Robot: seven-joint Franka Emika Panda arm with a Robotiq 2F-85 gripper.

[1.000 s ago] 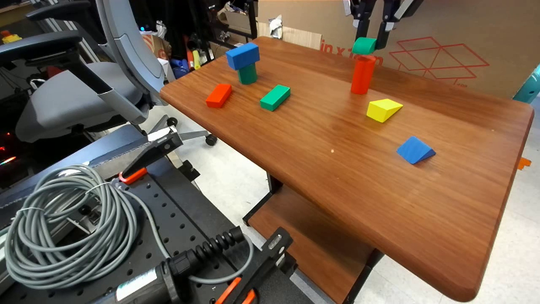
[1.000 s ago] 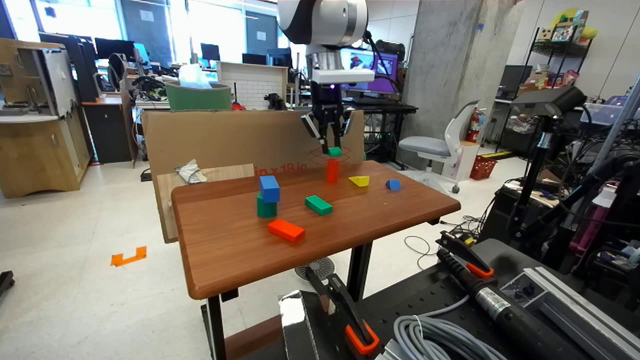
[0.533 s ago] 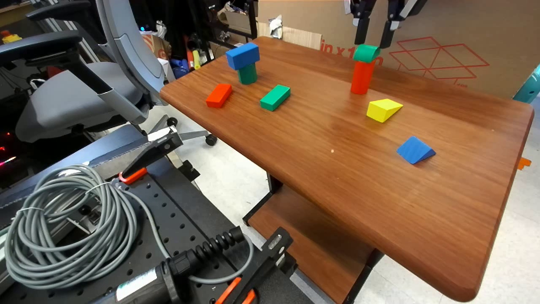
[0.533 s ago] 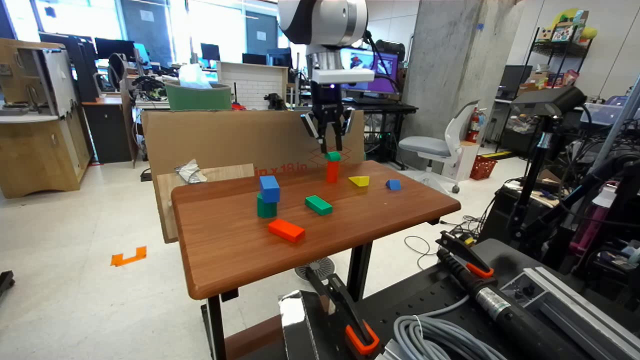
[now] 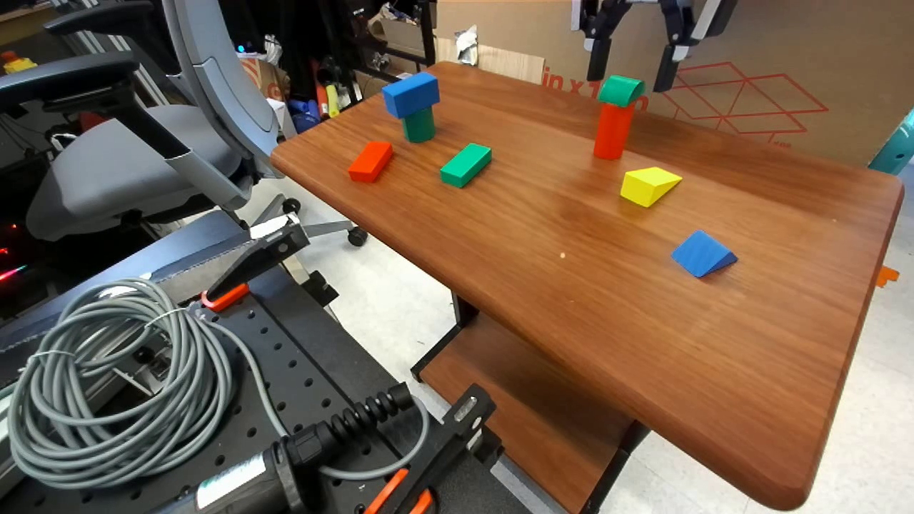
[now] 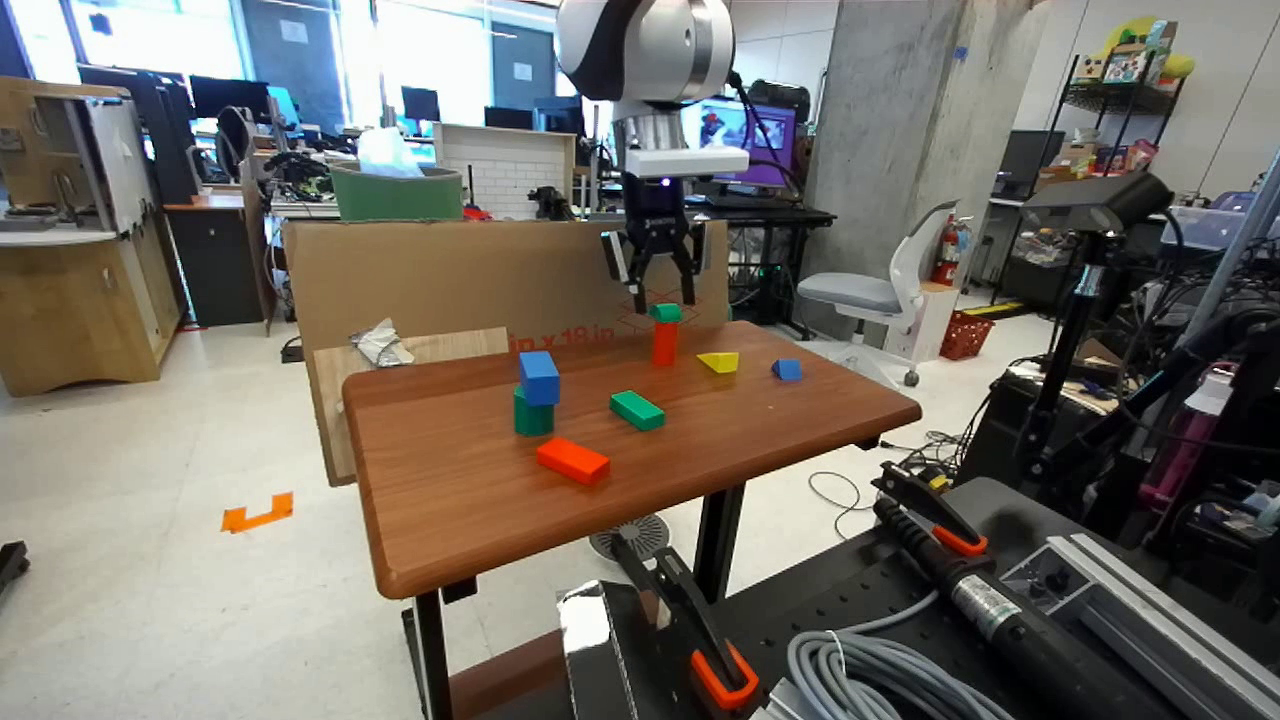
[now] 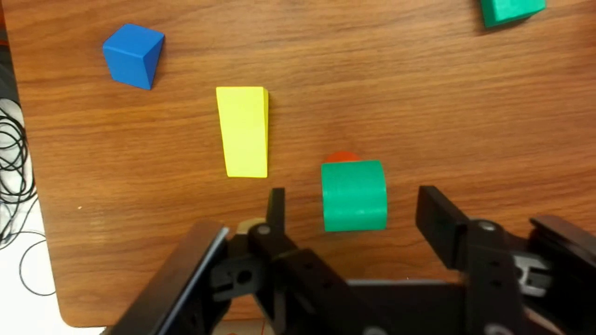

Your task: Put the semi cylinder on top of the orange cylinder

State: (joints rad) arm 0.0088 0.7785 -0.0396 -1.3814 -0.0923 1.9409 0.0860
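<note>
The bright green semi cylinder (image 5: 621, 91) rests on the top of the upright orange cylinder (image 5: 614, 132), its rounded side up. Both exterior views show this stack, with the semi cylinder (image 6: 665, 313) over the orange cylinder (image 6: 665, 345). Seen from the wrist, the semi cylinder (image 7: 355, 200) covers most of the orange cylinder (image 7: 343, 157), of which only a small orange-red arc shows. My gripper (image 7: 352, 195) is open, one finger to each side of the semi cylinder with a gap on both sides. In an exterior view the gripper's (image 5: 630, 81) fingertips hang around the block's upper part.
A yellow wedge (image 5: 650, 187) lies close to the stack, a blue wedge (image 5: 703, 253) farther off. Also on the table are a longer green block (image 5: 465, 165), a low orange-red block (image 5: 370, 162), and a blue block (image 5: 411, 94) on a dark green one (image 5: 419, 126). Cardboard (image 6: 450, 270) stands behind.
The semi cylinder, held between the fingers a second ago, has come down onto the orange cylinder and been let go. The fingers have spread wider apart.
</note>
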